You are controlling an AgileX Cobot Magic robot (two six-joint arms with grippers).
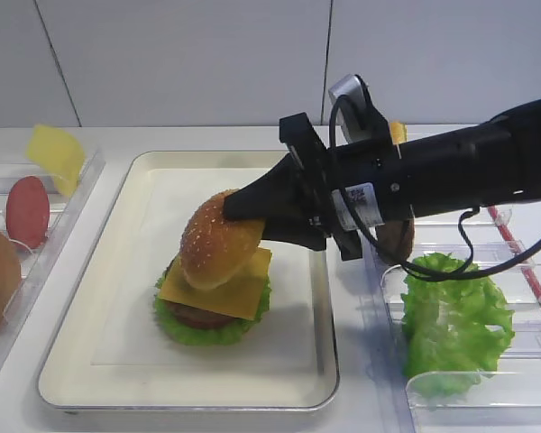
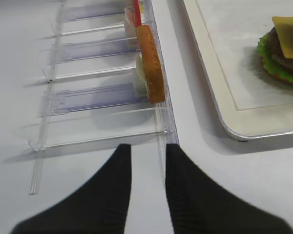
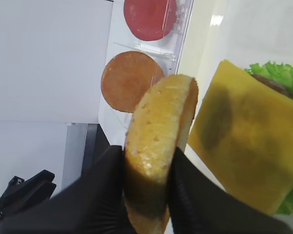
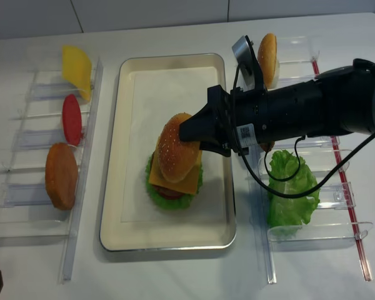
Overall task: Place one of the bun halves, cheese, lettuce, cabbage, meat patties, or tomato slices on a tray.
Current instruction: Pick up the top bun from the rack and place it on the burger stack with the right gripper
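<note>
The jaws of the right gripper (image 1: pixel 245 210) are closed partway on the sesame bun top (image 1: pixel 218 239), one black finger on the domed side and one on the flat cut side, as the right wrist view shows plainly. The bun top is held tilted, nearly on edge, over the stack in the tray (image 1: pixel 99 307), its lower edge at or just above the cheese slice (image 1: pixel 225 290); whether it touches I cannot tell. The stack sits near the middle of the cream-white tray: ruffled lettuce (image 1: pixel 207 332) at the bottom, a dark meat patty (image 1: pixel 197 317) on it, and the yellow-orange cheese square on top. The jaws of the left gripper (image 2: pixel 147 161) stand apart with nothing between them, well above the white tabletop (image 2: pixel 263 180) at the near end of the clear rack (image 2: pixel 88 97) left of the tray. In that left rack stand a flat bun half (image 4: pixel 61 175), a red tomato slice (image 4: pixel 71 119) and a yellow cheese piece (image 4: pixel 77 69), each upright in its own slot. In the rack on the right of the tray stand a lettuce leaf (image 4: pixel 290 194) and another bun half (image 4: pixel 267 59).
</note>
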